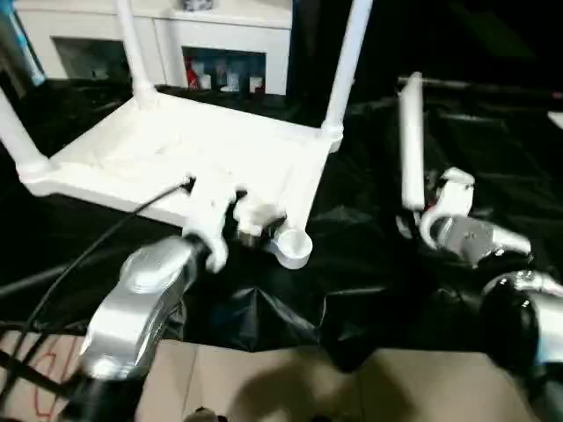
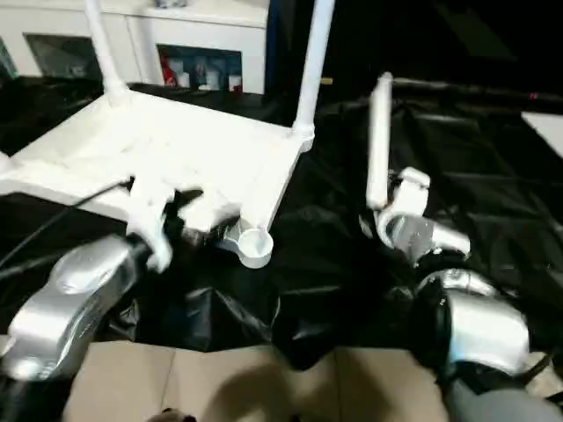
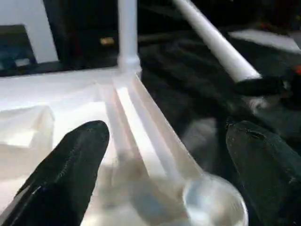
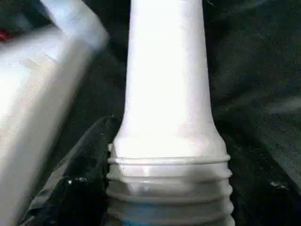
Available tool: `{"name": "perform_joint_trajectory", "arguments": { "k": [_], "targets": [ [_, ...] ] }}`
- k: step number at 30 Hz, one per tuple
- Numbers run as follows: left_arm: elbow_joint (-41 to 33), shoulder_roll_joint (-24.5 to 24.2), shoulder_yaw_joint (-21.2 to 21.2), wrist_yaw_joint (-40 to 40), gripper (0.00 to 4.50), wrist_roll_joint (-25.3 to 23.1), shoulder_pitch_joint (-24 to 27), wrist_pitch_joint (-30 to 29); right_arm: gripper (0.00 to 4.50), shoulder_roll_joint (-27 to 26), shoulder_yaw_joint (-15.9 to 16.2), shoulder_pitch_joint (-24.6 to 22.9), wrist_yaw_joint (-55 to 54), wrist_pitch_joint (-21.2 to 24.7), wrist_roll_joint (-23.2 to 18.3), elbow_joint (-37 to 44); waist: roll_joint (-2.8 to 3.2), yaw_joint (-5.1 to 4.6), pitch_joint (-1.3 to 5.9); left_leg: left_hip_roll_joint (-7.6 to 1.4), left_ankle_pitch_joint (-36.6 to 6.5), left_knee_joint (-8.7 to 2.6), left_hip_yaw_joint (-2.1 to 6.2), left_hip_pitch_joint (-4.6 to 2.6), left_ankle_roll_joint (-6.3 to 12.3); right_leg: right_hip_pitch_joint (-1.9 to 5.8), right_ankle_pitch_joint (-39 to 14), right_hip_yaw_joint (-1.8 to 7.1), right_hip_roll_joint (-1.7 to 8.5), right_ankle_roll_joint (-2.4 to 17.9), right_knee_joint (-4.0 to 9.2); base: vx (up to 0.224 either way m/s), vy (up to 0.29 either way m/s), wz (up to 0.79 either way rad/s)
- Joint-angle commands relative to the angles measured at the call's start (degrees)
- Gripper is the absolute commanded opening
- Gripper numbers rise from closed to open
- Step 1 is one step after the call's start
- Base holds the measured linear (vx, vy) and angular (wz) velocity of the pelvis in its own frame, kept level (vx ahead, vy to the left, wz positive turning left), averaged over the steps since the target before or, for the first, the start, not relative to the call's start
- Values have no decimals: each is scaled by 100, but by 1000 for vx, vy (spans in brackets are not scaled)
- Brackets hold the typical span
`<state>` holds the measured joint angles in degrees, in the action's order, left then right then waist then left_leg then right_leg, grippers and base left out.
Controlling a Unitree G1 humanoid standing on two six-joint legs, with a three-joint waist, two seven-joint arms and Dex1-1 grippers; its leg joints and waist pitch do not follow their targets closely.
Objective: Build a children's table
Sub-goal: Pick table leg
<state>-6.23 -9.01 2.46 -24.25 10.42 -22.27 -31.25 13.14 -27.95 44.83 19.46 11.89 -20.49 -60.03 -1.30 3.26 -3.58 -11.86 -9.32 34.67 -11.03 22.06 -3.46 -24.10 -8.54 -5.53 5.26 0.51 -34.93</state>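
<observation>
The children's table top [image 1: 176, 149] lies upside down on black cloth, ribbed underside up. Three white legs stand in its corner sockets, at the far left [image 1: 16, 132], the back [image 1: 130, 48] and the back right [image 1: 346, 66]. The near right socket [image 1: 295, 247] holds no leg. My left gripper [image 3: 169, 155] is open, its black fingers [image 3: 70, 165] standing on either side of the rim by that socket [image 3: 214, 205]. My right gripper [image 1: 437, 211] is shut on a fourth leg [image 1: 411, 141], held well tilted to the right of the table. Its threaded end [image 4: 169, 183] sits between the fingers.
A white cabinet [image 1: 220, 35] with glass doors stands behind the table. Black cloth [image 1: 369, 264] covers the work area, with a beige surface [image 1: 264, 378] along its near edge. A black cable [image 1: 88, 251] runs along my left forearm.
</observation>
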Motion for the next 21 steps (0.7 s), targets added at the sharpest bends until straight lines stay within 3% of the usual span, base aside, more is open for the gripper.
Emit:
{"name": "perform_joint_trajectory", "arguments": {
  "k": [1, 2, 3, 4, 5, 7, 10, 11, 14, 16, 17, 18, 21],
  "targets": [
    [191, 108, -151, 116, 450, 167, -217, 13, 277, -158, -169, -169, 424, -567, -360, 610, 33, 19, 488, -100, -1727, -367, 80, -103, 45, 281, -1925, 207, 259, 745, 491, 0, 0, 0],
    [217, 150, -184, 100, 450, 234, -260, -2, 277, -219, -161, -250, 509, -596, -415, 766, 39, 20, 487, -94, -1560, -374, 72, -69, 98, 308, -1668, 210, 246, 887, 458, 0, 0, 0],
    [280, 253, -264, 62, 450, 397, -367, -38, 277, -367, -142, -448, 716, -665, -550, 1146, 149, 38, 492, -103, -1525, -370, 88, -91, 81, 300, -1550, 214, 249, 974, 422, 0, 0, 0],
    [318, 315, -310, 36, 450, 497, -433, -56, 277, -448, -135, -555, 846, -682, -641, 1360, 95, 20, 483, -88, -1527, -363, 54, -71, 163, 320, -1430, 222, 236, 1026, 453, 0, 0, 0],
    [444, 518, -473, -39, 450, 851, -655, -119, 277, -681, -135, -867, 1269, -556, -977, 2004, 98, 29, 492, -79, -1442, -367, 49, -71, 219, 336, -1348, 224, 222, 1068, 442, 0, 0, 0],
    [455, 537, -491, -45, 450, 887, -677, -128, 276, -698, -135, -891, 1309, -532, -1009, 2057, 130, 53, 494, -81, -1451, -364, 46, -91, 269, 332, -1365, 231, 234, 1072, 451, 0, 0, 0],
    [698, 979, -932, -186, 450, 1836, -1189, -492, 276, -979, 85, -1520, 2172, 309, -1794, 3373, 82, 62, 467, -91, -1449, -379, 38, -98, 332, 347, -1511, 230, 228, 1126, 478, 0, 0, 0],
    [756, 1066, -1015, -236, 450, 2041, -1302, -599, 276, -1016, 200, -1684, 2351, 543, -1957, 3685, 104, 103, 464, -93, -1484, -386, 48, -107, 343, 345, -1654, 223, 232, 1079, 498, 0, 0, 0],
    [867, 1241, -1159, -355, 450, 2398, -1477, -843, 276, -1026, 547, -2013, 2664, 901, -2159, 4214, 87, 123, 452, -102, -1517, -411, 64, -90, 276, 351, -1990, 211, 262, 944, 543, 0, 0, 0],
    [899, 1281, -1185, -383, 450, 2502, -1517, -907, 276, -1021, 666, -2104, 2742, 957, -2199, 4342, 80, 96, 441, -91, -1554, -417, 71, -73, 220, 348, -2231, 205, 266, 850, 569, 0, 0, 0],
    [901, 1285, -1187, -385, 450, 2512, -1521, -914, 276, -1019, 680, -2111, 2748, 961, -2198, 4354, 89, 112, 446, -84, -1571, -402, 56, -119, 200, 315, -2381, 209, 272, 765, 606, 0, 0, 0],
    [956, 1389, -1232, -445, 450, 2793, -1625, -1123, 276, -985, 1078, -2298, 2909, 1082, -2156, 4682, 80, 102, 444, -77, -1551, -399, 57, -109, 204, 317, -2408, 208, 266, 740, 610, 0, 0, 0],
    [1013, 1428, -1251, -461, 450, 2912, -1692, -1216, 276, -980, 1246, -2384, 2967, 1186, -2099, 4861, 80, 125, 438, -84, -1532, -421, 76, -88, 176, 333, -2606, 192, 268, 579, 633, 0, 0, 0]
  ]
}}
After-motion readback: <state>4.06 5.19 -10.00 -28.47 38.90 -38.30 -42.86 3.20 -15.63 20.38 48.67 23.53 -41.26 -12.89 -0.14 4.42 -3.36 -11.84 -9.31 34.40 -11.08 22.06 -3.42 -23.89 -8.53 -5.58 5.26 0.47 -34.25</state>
